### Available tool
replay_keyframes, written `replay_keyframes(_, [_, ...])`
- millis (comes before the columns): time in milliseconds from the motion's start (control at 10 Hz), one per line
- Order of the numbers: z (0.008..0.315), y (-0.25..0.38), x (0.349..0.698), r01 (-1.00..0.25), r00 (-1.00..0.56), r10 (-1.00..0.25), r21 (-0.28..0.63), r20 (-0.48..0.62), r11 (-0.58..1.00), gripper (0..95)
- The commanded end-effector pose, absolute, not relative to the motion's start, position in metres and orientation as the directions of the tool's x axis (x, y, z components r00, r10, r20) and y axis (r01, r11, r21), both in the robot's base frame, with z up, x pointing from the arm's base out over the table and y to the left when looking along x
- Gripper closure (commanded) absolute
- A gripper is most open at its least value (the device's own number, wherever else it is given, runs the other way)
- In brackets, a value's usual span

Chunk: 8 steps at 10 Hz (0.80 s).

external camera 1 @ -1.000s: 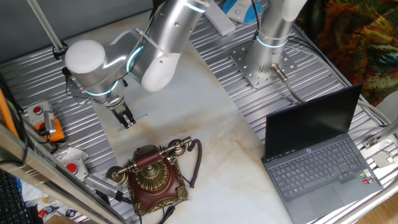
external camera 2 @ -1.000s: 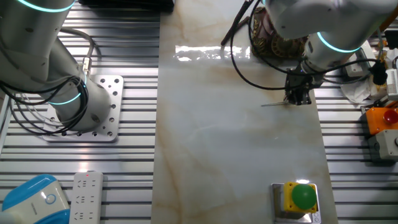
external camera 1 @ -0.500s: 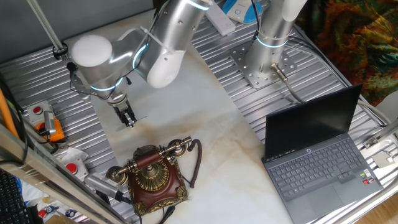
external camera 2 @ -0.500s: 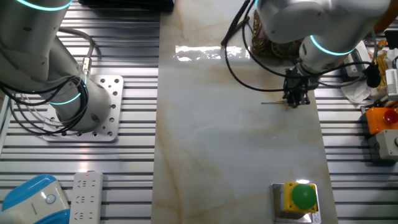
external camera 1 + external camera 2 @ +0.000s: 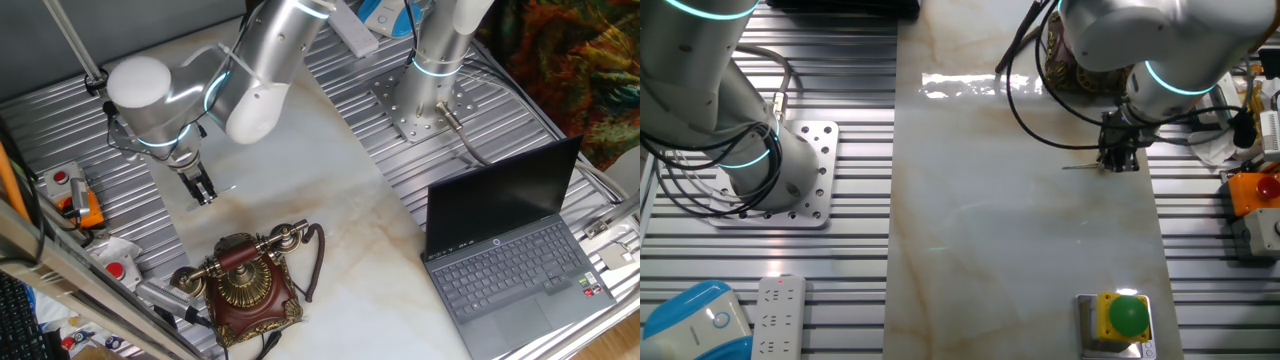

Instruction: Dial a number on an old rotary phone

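Note:
The old rotary phone [image 5: 245, 285] stands near the table's front edge. It is dark reddish-brown with a brass dial, the brass-ended handset [image 5: 240, 262] across its top and a dark cord [image 5: 315, 262] at its right. In the other fixed view only part of the phone [image 5: 1080, 68] shows, behind the arm. My gripper [image 5: 203, 190] points down at the marble top, a hand's width behind and left of the phone. Its fingers are together, and a thin grey rod [image 5: 1082, 167] sticks out sideways from the tips. The gripper also shows in the other fixed view [image 5: 1120, 160].
An open laptop [image 5: 510, 250] sits at the right. An orange box with a red button [image 5: 75, 200] lies left of the gripper. A yellow box with a green button [image 5: 1127, 318], a power strip [image 5: 775, 315] and the arm's base plate [image 5: 420, 100] stand around the marble top.
The gripper drifted slightly away from the phone and back again, staying low over the marble with the thin rod at its tips. The phone has not moved.

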<state>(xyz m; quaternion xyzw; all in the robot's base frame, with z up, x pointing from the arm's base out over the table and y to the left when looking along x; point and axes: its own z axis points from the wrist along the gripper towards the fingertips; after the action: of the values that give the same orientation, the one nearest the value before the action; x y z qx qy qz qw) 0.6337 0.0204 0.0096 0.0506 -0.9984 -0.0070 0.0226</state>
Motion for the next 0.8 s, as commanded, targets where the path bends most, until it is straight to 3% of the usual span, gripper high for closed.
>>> replay_keyframes(100, [0.0097, 0.0197, 0.6335, -0.107, -0.994, -0.107, 0.004, 0.016, 0.994, 76.0])
replay_keyframes(200, [0.0096, 0.0196, 0.6335, -0.100, -0.995, -0.101, 0.007, 0.013, 0.995, 76.0])
replay_keyframes(300, [0.0095, 0.0196, 0.6336, -0.089, -0.996, -0.089, 0.011, 0.011, 0.996, 95.0])
replay_keyframes(800, [0.0091, 0.0195, 0.6335, -0.100, -0.995, -0.100, 0.012, 0.022, 0.995, 95.0])
